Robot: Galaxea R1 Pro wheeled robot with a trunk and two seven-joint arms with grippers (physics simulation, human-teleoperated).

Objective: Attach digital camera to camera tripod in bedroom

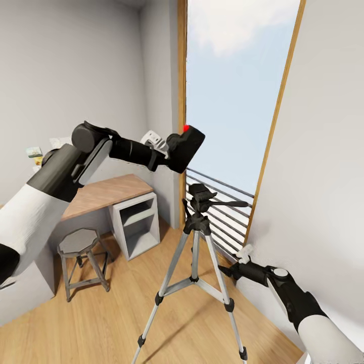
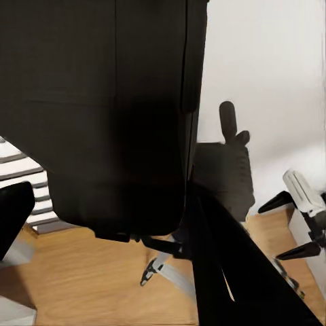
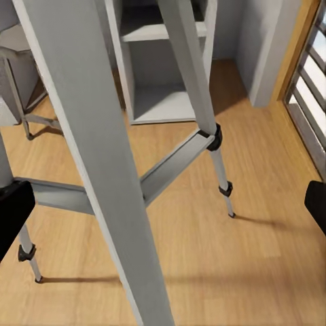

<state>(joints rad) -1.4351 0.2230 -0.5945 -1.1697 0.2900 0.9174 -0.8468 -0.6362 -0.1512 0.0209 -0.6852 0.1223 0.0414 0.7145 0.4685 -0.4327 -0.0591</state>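
- The bedroom is reached: the window [image 1: 237,91] with its railing [image 1: 222,202] fills the 12 o'clock part of the head view, the desk [image 1: 103,194] lies at 9 o'clock, and wood floor [image 1: 116,313] runs below.
- The tripod [image 1: 197,263] stands upright on the floor at about 6 o'clock of centre, its black pan head [image 1: 201,194] bare, so nothing is mounted on it yet.
- The camera [image 1: 186,146] is held aloft in the left gripper [image 1: 169,151], just above and slightly to 11 o'clock of the pan head, clear of it; the fetching is judged done, while lowering, aligning and seating are left.
- In the left wrist view the camera body [image 2: 102,115] is seen gripped close to the lens, with the tripod head [image 2: 227,170] beyond it.
- The right gripper [image 1: 241,258] hangs low at 4 o'clock, near one tripod leg; its fingers are seen well spread at the edges of the right wrist view, with nothing between them but the legs [image 3: 102,170] farther off.
- The side handle [image 1: 230,203] pointing to 3 o'clock and the window frame just behind are judged the likeliest things to be struck on the way down.
- A stool [image 1: 81,258] stands at 8 o'clock, well apart from the tripod and out of the way.
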